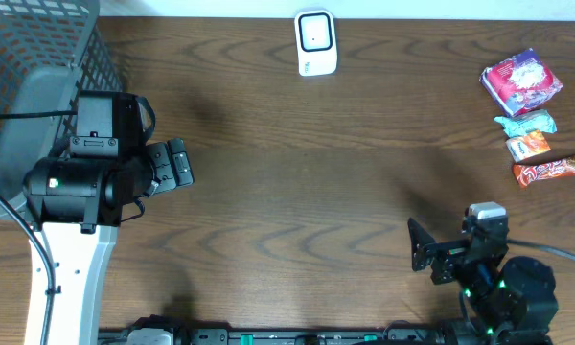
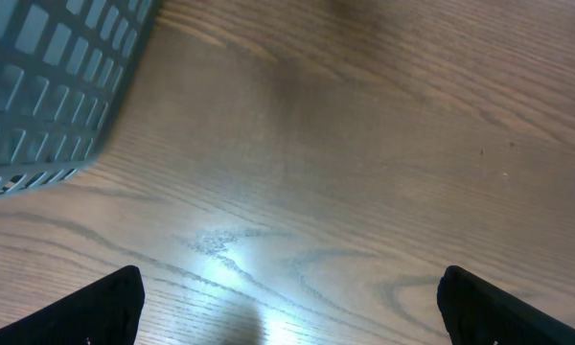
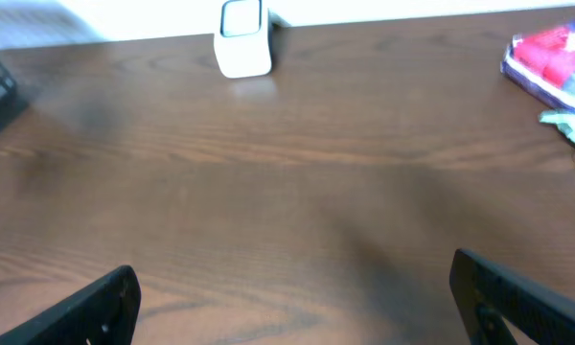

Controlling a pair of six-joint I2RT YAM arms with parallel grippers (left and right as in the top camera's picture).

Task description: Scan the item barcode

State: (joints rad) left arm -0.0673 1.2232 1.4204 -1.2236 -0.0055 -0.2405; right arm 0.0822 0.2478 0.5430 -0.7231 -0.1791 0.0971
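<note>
A white barcode scanner [image 1: 316, 43] stands at the table's far edge, and shows in the right wrist view as a white scanner [image 3: 242, 38]. Packaged items lie at the far right: a red and purple pack [image 1: 521, 82], a teal packet [image 1: 527, 123], an orange packet [image 1: 528, 147] and a red bar [image 1: 551, 170]. The pack [image 3: 553, 59] also shows in the right wrist view. My left gripper [image 1: 179, 164] is open at the left, over bare wood. My right gripper [image 1: 420, 251] is open near the front right, far from the items. Nothing is between either pair of fingers.
A grey mesh basket [image 1: 34, 57] fills the far left corner, right behind the left arm; its wall [image 2: 48, 86] shows in the left wrist view. Brown wood table [image 1: 297, 192] spans the middle.
</note>
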